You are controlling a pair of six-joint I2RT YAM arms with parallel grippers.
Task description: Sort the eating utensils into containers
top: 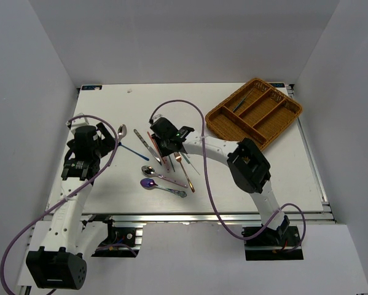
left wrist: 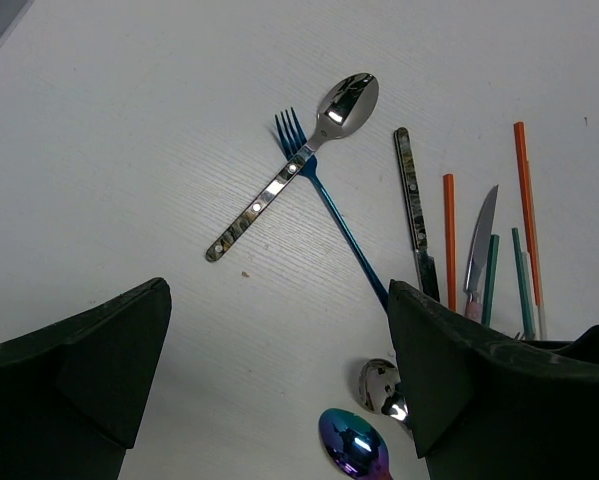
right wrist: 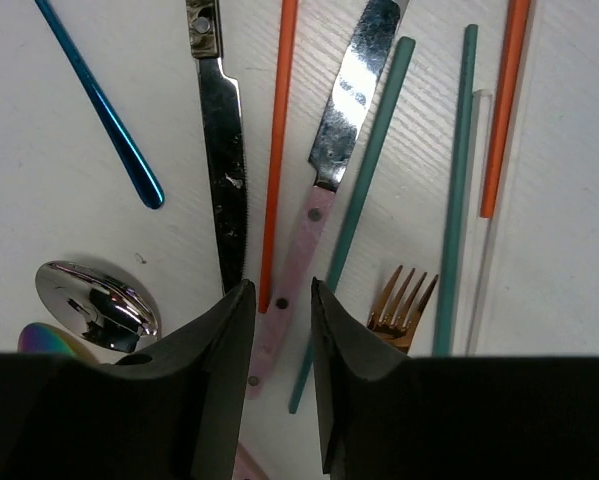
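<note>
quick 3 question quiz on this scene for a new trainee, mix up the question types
1. True or false: the left gripper is holding a spoon.
2. Which utensil's handle lies between the fingers of the right gripper? A) the blue fork B) the pink-handled knife C) the gold fork
3. Short answer: what already lies in the wicker tray?

Key
1. False. Its jaws stand wide open over the table with nothing between them.
2. B.
3. One slim dark piece in a long compartment on the tray's far side. It is too small to tell which kind of utensil it is.
</note>
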